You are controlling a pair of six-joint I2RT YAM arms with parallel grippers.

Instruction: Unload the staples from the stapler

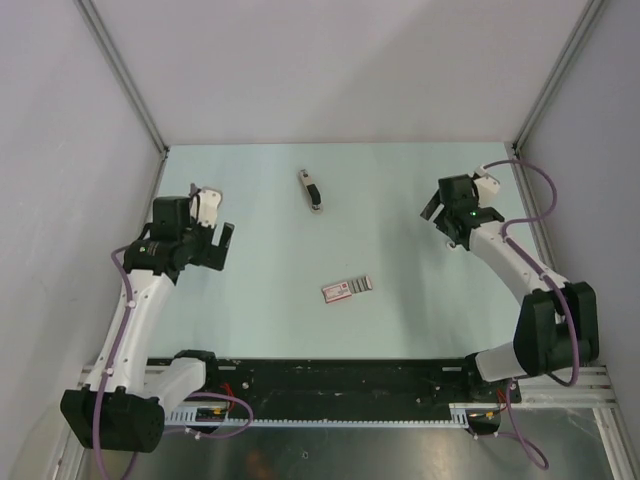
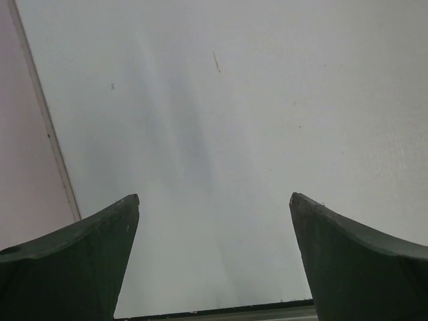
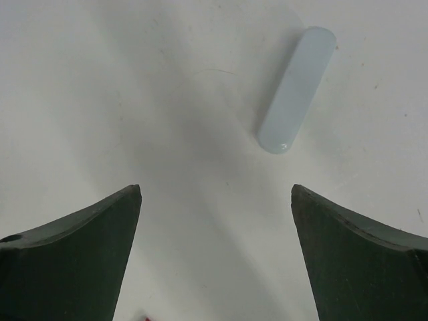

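A robot lab test cell: plain grey panel walls point(image 1: 300, 60) on aluminium posts point(image 1: 125, 80) box in a pale counter point(image 1: 420, 320) ahead of the left end effector point(image 2: 214, 196) and right end effector point(image 3: 215, 187); behind them, a black rail point(image 1: 340, 380) carries cabled arms point(image 1: 520, 262).

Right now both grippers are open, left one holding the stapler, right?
No: the left gripper is open but empty in its wrist view; the stapler lies on the table in the top view. The right gripper is open too.
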